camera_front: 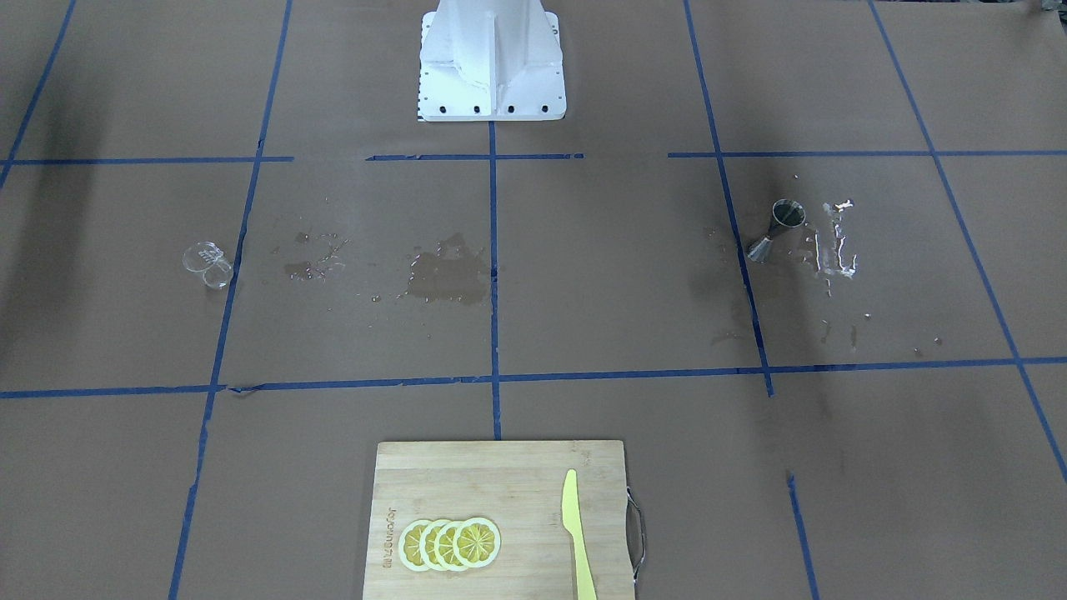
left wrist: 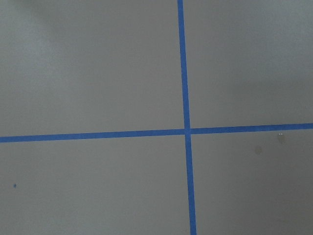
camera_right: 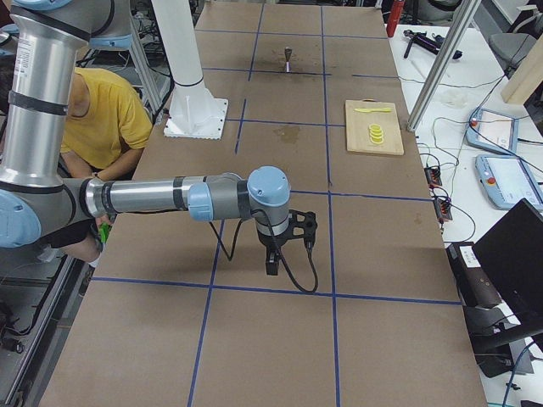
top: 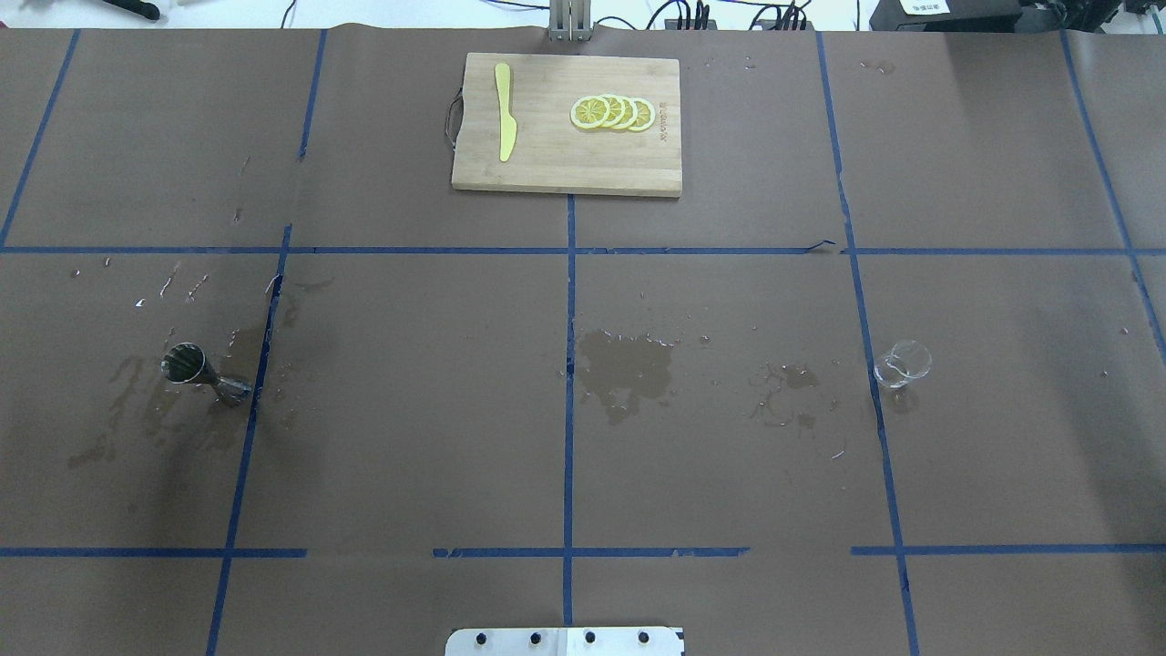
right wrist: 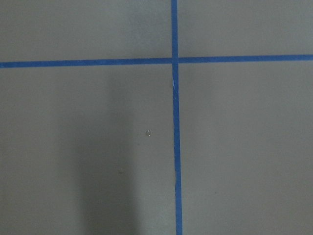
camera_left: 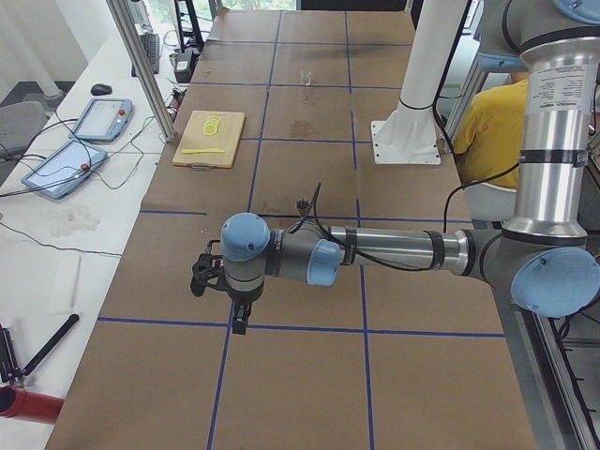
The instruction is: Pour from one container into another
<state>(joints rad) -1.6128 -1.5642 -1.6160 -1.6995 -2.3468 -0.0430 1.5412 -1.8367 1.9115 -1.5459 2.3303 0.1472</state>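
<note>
Brown-papered table (top: 729, 474), blue-taped in a grid, wet mid-span; left gripper (camera_left: 240, 319) and right gripper (camera_right: 271, 264) hanging above opposite ends, touching nothing, both open; steel jigger (top: 205, 372) upright at robot's left, clear measuring cup (top: 902, 364) at right, well apart

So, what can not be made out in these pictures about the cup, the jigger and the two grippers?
- The left gripper shows only in the exterior left view, small and dark, so exactly how far it is open is unclear.
- The right gripper shows only in the exterior right view, with the same doubt.
- The clear cup is transparent and small: its contents and markings are unreadable.
- The jigger has a dark bowl, too small to show any liquid.
</note>
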